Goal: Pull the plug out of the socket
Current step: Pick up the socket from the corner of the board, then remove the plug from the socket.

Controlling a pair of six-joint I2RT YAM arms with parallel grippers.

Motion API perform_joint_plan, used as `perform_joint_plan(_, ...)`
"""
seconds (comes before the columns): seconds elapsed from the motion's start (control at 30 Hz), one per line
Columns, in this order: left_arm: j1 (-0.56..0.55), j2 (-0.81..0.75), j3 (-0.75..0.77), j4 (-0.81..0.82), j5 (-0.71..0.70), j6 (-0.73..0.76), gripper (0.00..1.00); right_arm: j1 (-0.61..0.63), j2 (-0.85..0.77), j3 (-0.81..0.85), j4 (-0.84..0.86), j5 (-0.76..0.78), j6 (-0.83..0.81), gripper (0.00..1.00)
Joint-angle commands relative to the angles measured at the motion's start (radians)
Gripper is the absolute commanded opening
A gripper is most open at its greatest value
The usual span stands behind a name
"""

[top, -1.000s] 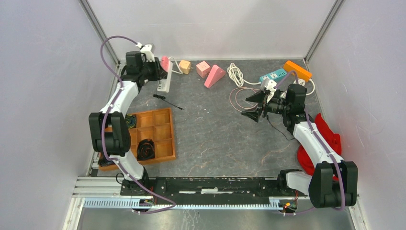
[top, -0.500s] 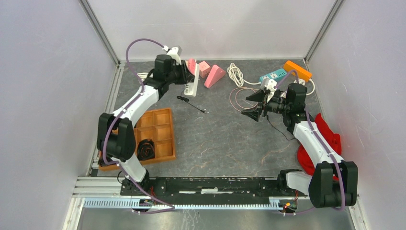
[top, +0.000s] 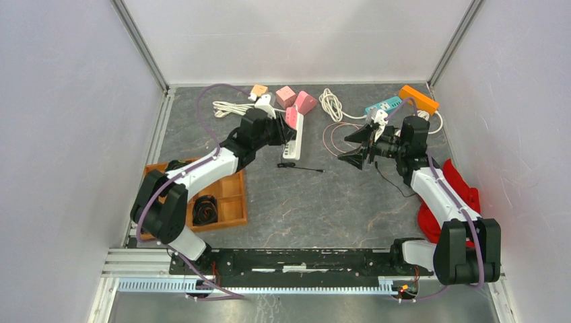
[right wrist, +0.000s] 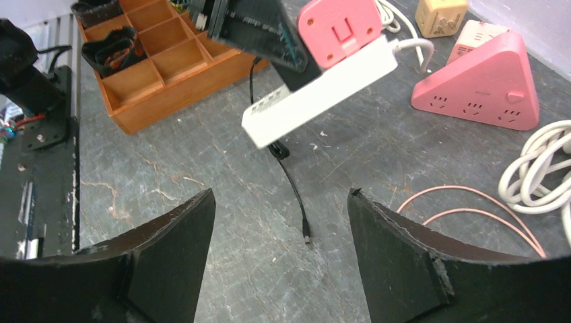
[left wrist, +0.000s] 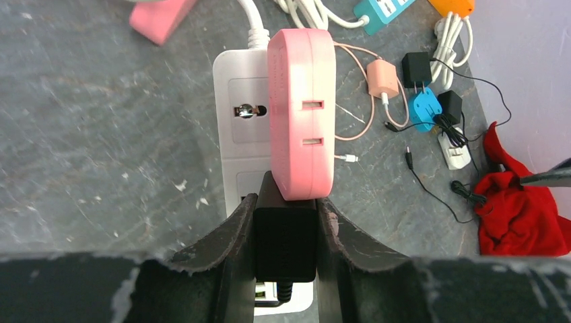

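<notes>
Gripping black plug [left wrist: 285,243], seated in white power strip [left wrist: 239,138], with left gripper [left wrist: 287,203]; holding right gripper [right wrist: 281,196] wide, empty, further right.

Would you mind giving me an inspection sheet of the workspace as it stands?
Surface: grey stone-patterned table.
Job's things: black plug seated in white power strip, beside a pink adapter.
Clutter: wooden tray, pink triangular socket, teal strip, orange strip, red cloth.
Grippers: left gripper shut on black plug; right gripper open, holding nothing.
Cables: white coiled cable, pink cable loop, thin black cable on the table.
Surroundings: white enclosure walls.
</notes>
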Motion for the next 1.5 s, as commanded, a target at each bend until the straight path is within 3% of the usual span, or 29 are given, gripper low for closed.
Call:
perform_joint_plan(0.0, -0.067, -0.084, -0.060, 0.234, -0.105, -0.151, 0.02, 0.001, 0.014, -0.047, 0.193, -0.035, 0.167, 0.79)
perform_joint_plan(0.27, -0.210, -0.112, -0.152, 0.347, -0.298, -0.235, 0.02, 0.014, 0.072, -0.150, 0.488, 0.015, 0.474, 0.85)
perform_joint_plan(0.53, -0.342, -0.086, -0.155, 0.389, -0.507, -0.260, 0.02, 0.060, 0.162, -0.128, 0.446, 0.039, 0.502, 0.87)
perform_joint_plan(0.73, -0.417, -0.058, -0.148, 0.439, -0.632, -0.257, 0.02, 0.084, 0.189, -0.110, 0.380, 0.059, 0.472, 0.95)
perform_joint_plan(1.03, -0.497, 0.010, -0.112, 0.524, -0.740, -0.216, 0.02, 0.116, 0.241, -0.091, 0.356, 0.051, 0.479, 0.90)
perform_joint_plan(1.47, -0.552, 0.052, -0.130, 0.672, -0.862, -0.198, 0.02, 0.140, 0.286, -0.077, 0.348, 0.052, 0.518, 0.75)
